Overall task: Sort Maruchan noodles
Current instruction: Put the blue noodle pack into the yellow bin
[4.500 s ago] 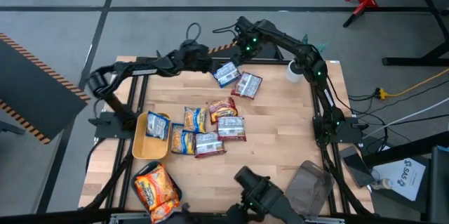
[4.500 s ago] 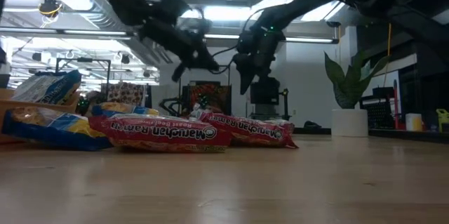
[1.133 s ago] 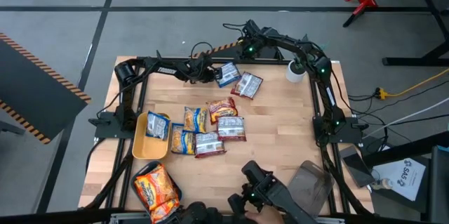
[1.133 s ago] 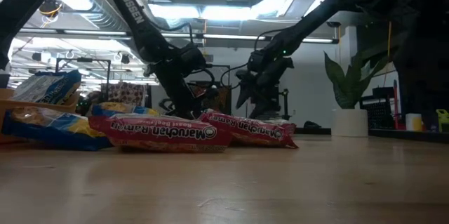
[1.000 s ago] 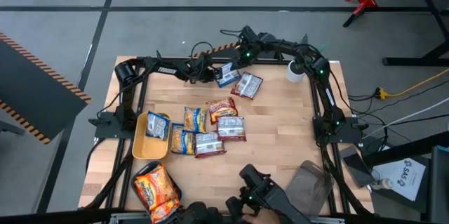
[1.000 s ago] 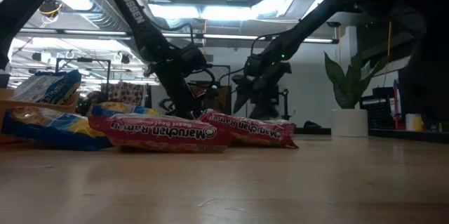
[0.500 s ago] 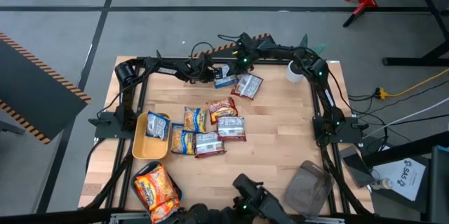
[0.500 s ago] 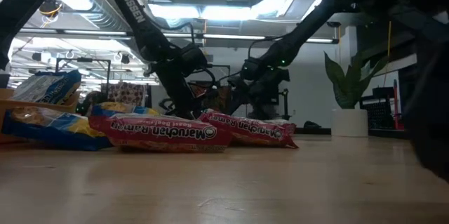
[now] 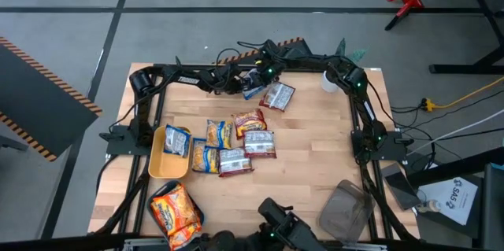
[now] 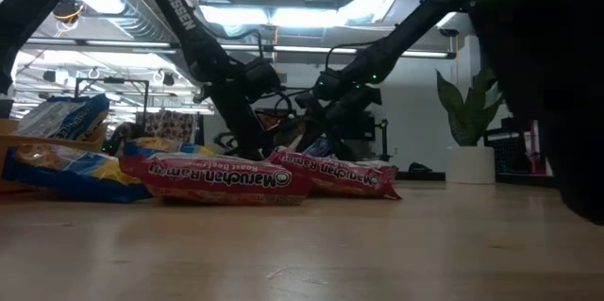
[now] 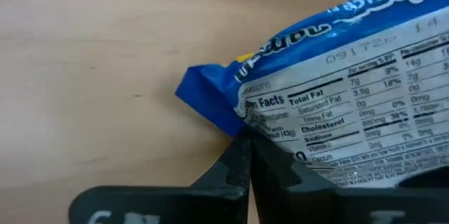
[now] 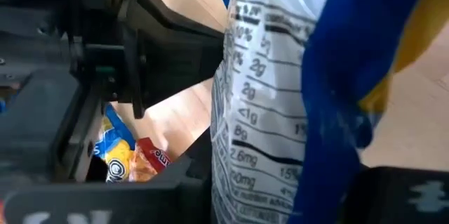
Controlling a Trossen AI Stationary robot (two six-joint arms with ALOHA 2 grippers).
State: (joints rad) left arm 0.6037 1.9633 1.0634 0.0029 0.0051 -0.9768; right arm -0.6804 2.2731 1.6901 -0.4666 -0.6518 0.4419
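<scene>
Blue-and-silver packet (image 9: 253,86) lies at the far edge of the bench (image 9: 315,156), beside the red-brown packet (image 9: 277,95). Both pincers meet on it: the left pincer (image 9: 239,83), pressed together, pinches its near corner, and the right pincer (image 9: 262,72) has narrowed around its other end. A second ago the right pincer stood wider, just short of the packet.

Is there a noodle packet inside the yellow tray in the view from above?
Yes, one blue packet lies in the yellow tray at the table's left side.
</scene>
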